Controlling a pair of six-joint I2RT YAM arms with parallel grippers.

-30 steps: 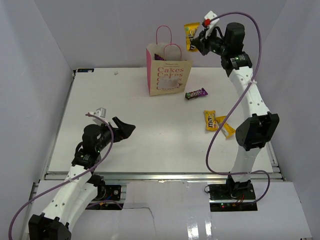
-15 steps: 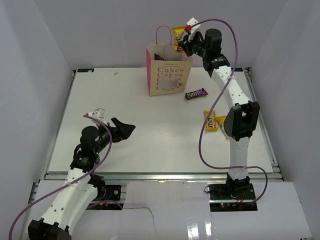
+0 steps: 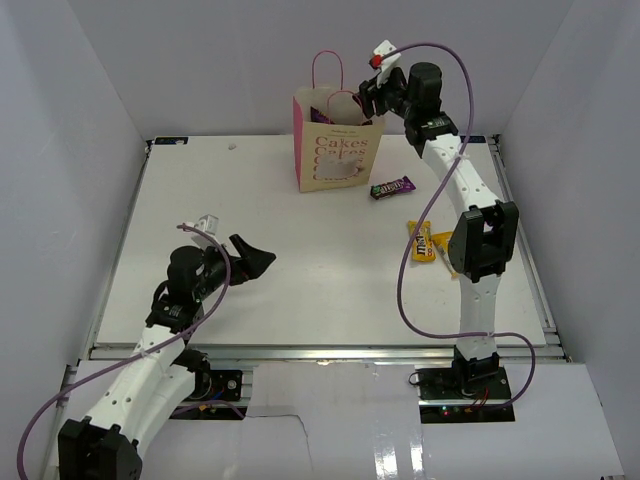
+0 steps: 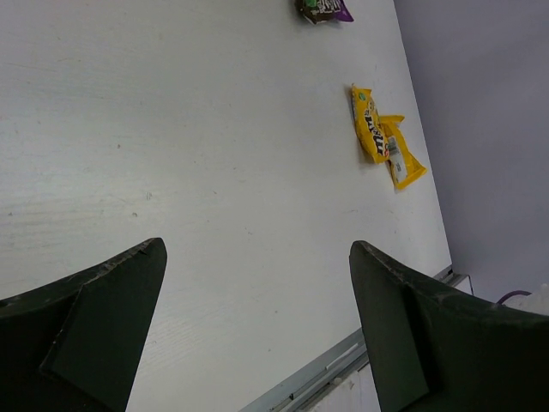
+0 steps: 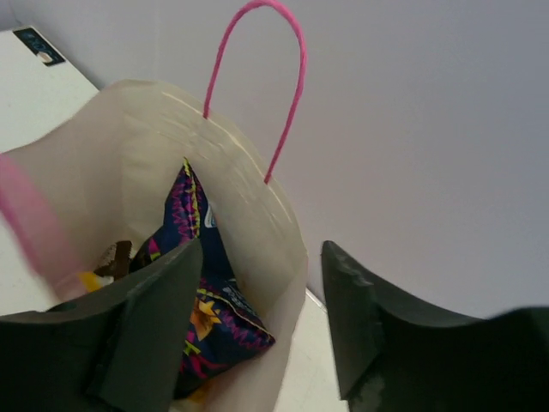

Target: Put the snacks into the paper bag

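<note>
The paper bag (image 3: 335,152) stands upright at the back of the table. My right gripper (image 3: 368,97) hovers over its mouth, open and holding nothing. In the right wrist view my right gripper (image 5: 262,249) straddles the bag's (image 5: 146,154) near rim. The blue-purple chip bag (image 5: 210,313) lies inside, with a scrap of yellow packet (image 5: 90,280) beside it. A dark candy bar (image 3: 391,187) lies right of the bag. Two yellow packets (image 3: 420,241) lie farther forward, the second (image 3: 452,262) partly behind the right arm. My left gripper (image 3: 257,259) is open over bare table, far from them.
Pink loop handles (image 5: 283,94) rise above the bag's rim beside the right gripper's fingers. White walls close in the back and both sides. In the left wrist view the yellow packets (image 4: 371,124) and the candy bar (image 4: 324,9) lie ahead, near the table's right edge.
My right gripper carried a yellow packet from the right to above the bag, then opened; the packet is gone from its jaws. The left arm barely shifted.
</note>
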